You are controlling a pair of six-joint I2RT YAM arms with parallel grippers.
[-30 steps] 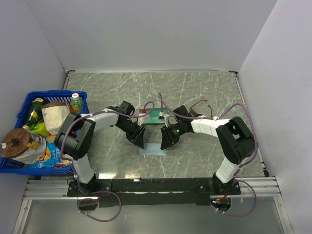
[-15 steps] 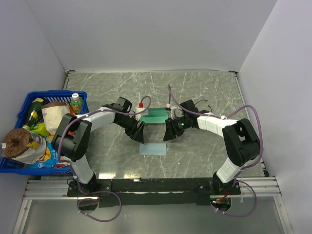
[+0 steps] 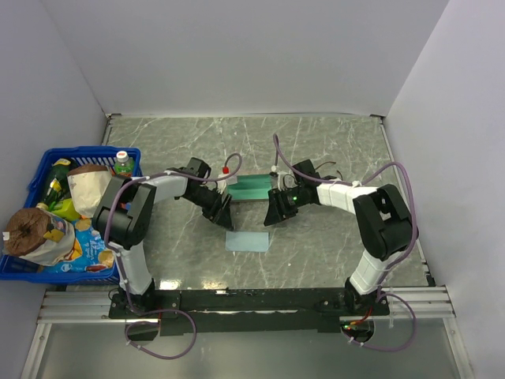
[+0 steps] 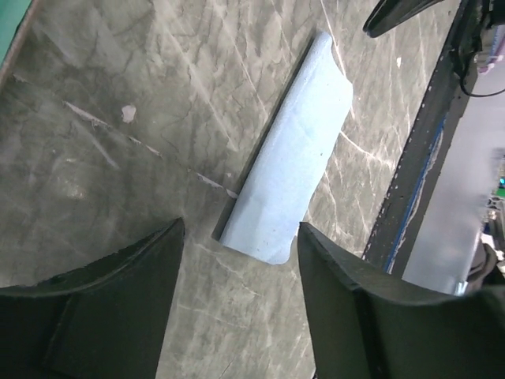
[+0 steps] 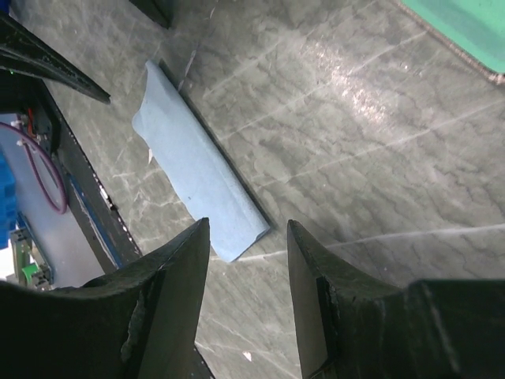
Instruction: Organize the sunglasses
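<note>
The sunglasses [image 3: 334,168] show only as a thin dark frame behind my right arm at the back right, mostly hidden. The open case with teal lining [image 3: 251,188] lies between my two grippers. The light blue cloth [image 3: 247,241] lies flat in front of it, and also shows in the left wrist view [image 4: 296,166] and the right wrist view [image 5: 197,170]. My left gripper [image 3: 222,212] [image 4: 241,233] is open and empty, left of the case. My right gripper [image 3: 274,208] [image 5: 248,229] is open and empty, right of the case.
A blue basket [image 3: 126,155] full of groceries stands at the left edge. White walls close the table at the back and both sides. The black rail with the arm bases [image 3: 252,300] runs along the near edge.
Both grippers have pulled back from the cloth toward the case and now flank it. The cloth stays flat on the table. The case's teal lining is now uncovered.
</note>
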